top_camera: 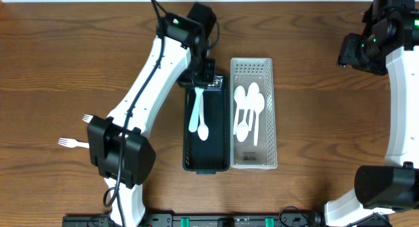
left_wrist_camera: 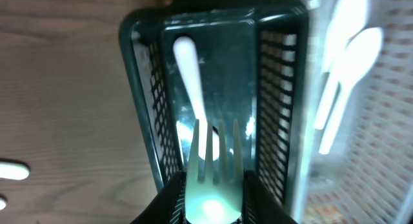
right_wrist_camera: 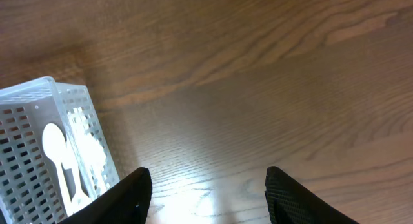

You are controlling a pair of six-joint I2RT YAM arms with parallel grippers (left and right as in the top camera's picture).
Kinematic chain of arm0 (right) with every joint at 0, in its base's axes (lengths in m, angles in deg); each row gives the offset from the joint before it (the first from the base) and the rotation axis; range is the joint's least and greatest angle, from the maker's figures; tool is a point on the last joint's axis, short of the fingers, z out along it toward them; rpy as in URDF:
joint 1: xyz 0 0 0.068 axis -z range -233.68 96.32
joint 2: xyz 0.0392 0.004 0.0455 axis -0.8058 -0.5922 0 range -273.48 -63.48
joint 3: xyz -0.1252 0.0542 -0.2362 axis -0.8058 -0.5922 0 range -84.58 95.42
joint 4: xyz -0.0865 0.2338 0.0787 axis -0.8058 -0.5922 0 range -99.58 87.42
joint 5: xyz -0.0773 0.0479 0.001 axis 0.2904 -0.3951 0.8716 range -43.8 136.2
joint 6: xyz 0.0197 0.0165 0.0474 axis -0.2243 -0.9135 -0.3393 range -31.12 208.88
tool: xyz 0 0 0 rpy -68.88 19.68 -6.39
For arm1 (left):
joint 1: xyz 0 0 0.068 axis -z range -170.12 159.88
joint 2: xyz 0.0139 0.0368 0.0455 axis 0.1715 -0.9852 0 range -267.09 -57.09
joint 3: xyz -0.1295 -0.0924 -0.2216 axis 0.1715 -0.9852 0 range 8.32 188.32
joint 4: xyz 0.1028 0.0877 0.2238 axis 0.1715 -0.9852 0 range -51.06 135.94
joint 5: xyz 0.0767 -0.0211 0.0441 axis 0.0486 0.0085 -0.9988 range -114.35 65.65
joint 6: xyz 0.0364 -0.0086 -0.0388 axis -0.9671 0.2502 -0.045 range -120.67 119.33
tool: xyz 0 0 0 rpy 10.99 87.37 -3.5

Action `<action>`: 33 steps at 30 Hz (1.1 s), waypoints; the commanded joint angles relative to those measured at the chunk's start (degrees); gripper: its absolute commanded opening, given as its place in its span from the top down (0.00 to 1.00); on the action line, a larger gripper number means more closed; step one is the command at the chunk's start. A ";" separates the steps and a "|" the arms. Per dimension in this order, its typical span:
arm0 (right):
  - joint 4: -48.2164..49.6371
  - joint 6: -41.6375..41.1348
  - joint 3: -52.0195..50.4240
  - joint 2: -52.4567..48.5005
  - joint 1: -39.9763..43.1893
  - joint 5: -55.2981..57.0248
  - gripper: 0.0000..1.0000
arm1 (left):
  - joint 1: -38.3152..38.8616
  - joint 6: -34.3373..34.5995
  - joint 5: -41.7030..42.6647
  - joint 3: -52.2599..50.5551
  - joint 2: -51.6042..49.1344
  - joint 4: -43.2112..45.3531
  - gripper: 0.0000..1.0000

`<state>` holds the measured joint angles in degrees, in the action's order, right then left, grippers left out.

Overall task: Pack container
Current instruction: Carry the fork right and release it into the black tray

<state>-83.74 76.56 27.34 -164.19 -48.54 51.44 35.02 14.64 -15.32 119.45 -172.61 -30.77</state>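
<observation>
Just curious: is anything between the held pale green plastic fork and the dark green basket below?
Nothing visible. The pale green plastic fork hangs directly over the dark green slotted basket; one white utensil lies inside.

Left gripper (top_camera: 201, 83) blocks the dark bin's (top_camera: 206, 167) far end; near half free

A dark green basket (top_camera: 190, 158), its walls a lattice of small slots, sits on a brown wooden table (top_camera: 314, 89) streaked with darker grain. Just right of it, a translucent white basket (top_camera: 270, 122), perforated in neat rows, holds white spoons (top_camera: 249, 109). One more spoon (top_camera: 198, 116), also white, lies inside the dark green basket. A pale green fork (left_wrist_camera: 213, 166) shows between the black fingers (left_wrist_camera: 169, 198) of the left gripper (left_wrist_camera: 213, 192). Left of the dark green basket, the loose forks (top_camera: 73, 143) are white. The left arm (top_camera: 154, 70) and right arm (top_camera: 396, 103) are white with black joints, and the right gripper (right_wrist_camera: 206, 192) is black.
</observation>
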 commanded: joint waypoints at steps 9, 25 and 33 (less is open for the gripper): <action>0.15 1.75 0.00 0.28 0.20 0.98 0.41 | 0.90 1.29 -0.94 -13.35 -0.79 5.57 0.94; 0.59 3.45 0.00 0.28 0.20 0.98 0.41 | 5.51 1.49 -0.98 -16.33 -0.79 13.14 0.78; 0.61 4.39 0.00 0.28 0.20 1.01 0.40 | 3.34 0.35 -1.05 -16.31 -0.79 15.34 0.37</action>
<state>-83.28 79.51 27.34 -164.19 -48.54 51.72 39.39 15.76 -15.75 103.39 -172.98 -15.58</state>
